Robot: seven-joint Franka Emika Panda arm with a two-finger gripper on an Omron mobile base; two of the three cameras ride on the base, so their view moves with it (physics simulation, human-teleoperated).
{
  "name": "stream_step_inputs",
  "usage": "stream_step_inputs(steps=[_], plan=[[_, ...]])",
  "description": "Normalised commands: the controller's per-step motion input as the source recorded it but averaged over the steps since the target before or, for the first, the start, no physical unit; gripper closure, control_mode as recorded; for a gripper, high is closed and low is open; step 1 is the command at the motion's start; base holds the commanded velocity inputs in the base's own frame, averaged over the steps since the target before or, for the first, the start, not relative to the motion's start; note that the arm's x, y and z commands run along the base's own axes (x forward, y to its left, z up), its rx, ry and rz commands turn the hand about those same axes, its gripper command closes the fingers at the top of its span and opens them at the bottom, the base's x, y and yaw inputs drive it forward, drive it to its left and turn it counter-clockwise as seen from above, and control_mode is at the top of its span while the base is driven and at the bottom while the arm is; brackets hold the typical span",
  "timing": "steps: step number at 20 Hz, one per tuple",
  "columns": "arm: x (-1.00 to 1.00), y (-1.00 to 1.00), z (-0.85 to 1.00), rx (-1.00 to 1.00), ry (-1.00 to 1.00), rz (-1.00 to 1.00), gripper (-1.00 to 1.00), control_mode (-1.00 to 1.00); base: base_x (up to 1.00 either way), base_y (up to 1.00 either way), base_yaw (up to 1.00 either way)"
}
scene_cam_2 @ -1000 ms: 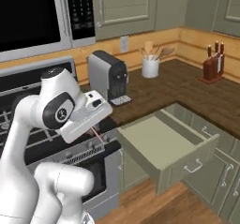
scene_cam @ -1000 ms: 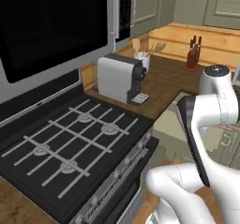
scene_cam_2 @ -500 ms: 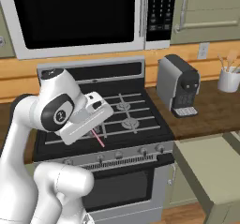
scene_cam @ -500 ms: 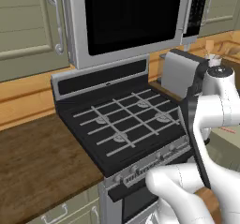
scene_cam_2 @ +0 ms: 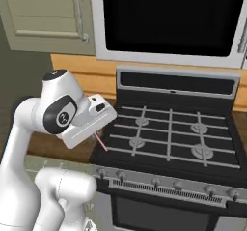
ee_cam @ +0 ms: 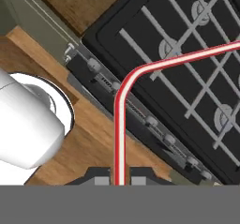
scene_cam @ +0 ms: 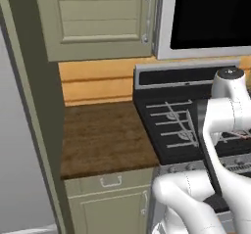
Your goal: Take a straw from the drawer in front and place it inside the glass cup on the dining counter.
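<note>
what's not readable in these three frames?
- Straw: far end cut off by the hand view's right edge.
- Straw in the right base view: just a short tip, the rest hidden behind the hand.
- Gripper: fingertips cut by the bottom band.

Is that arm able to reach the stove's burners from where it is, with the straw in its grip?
Probably yes. The gripper, shut on the straw, hangs just off the middle of the stove's front edge, and nothing stands on the grates. The bent straw would likely touch first.
</note>
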Motion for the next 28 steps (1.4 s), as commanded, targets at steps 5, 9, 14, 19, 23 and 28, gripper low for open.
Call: stream_step_inputs(steps=[5,9,14,19,23,28], plan=[[0.0,0.0,0.0,0.0,0.0,0.0,1.0,1.0,-0.5,0.29,0.59],[0.0,0.0,0.0,0.0,0.0,0.0,1.0,1.0,-0.95,0.0,0.47],[0.0,0.0,0.0,0.0,0.0,0.0,1.0,1.0,-0.98,0.0,0.44],[0.0,0.0,0.0,0.0,0.0,0.0,1.0,1.0,-0.63,0.13,0.58],[0.0,0.0,0.0,0.0,0.0,0.0,1.0,1.0,-0.41,0.36,0.63],[0.0,0.0,0.0,0.0,0.0,0.0,1.0,1.0,-0.33,0.39,0.63]])
